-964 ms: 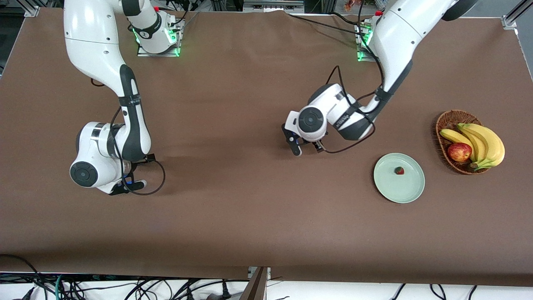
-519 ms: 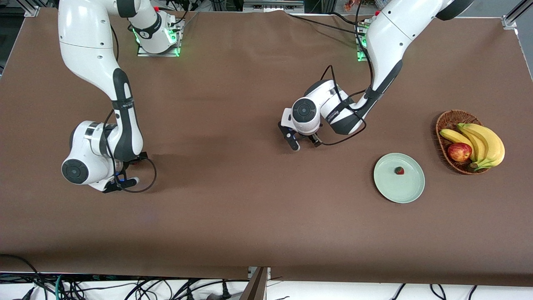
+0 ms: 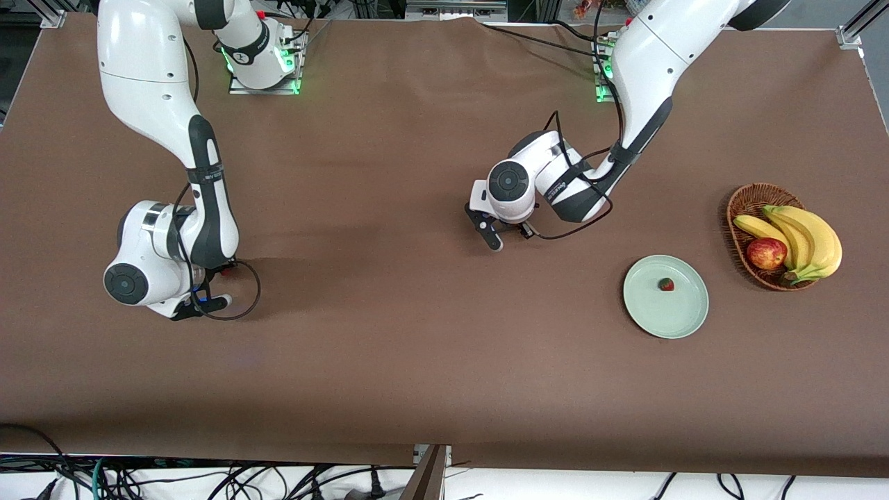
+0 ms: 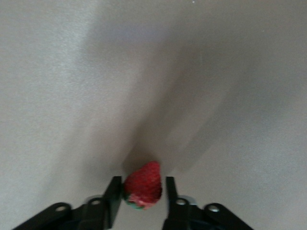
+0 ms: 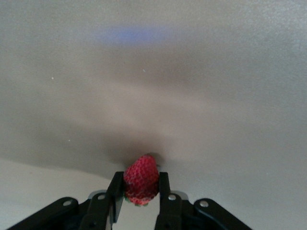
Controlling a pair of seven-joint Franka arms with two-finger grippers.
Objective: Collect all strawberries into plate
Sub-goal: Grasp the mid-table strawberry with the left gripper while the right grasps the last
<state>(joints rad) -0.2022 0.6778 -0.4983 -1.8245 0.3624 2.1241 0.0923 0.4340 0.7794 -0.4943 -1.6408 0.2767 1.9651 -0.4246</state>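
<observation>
Your table (image 3: 417, 361) carries both arms bent low over the brown cloth. The right arm folds down toward its own end, its right gripper (image 3: 208, 302) just above the surface; the left arm reaches to mid-table, its left gripper (image 3: 503, 236) also low. Toward the left arm's end sit the basket (image 3: 740, 205) of bananas (image 3: 809, 239) with an apple (image 3: 766, 253), then the mint-green plate (image 3: 684, 312) holding one strawberry (image 3: 666, 284). Only your wrist views reveal the rest: the right gripper (image 5: 140, 196) is closing on a second strawberry (image 5: 141, 178), and the left gripper (image 4: 142, 199) is closing on a third strawberry (image 4: 144, 184).
</observation>
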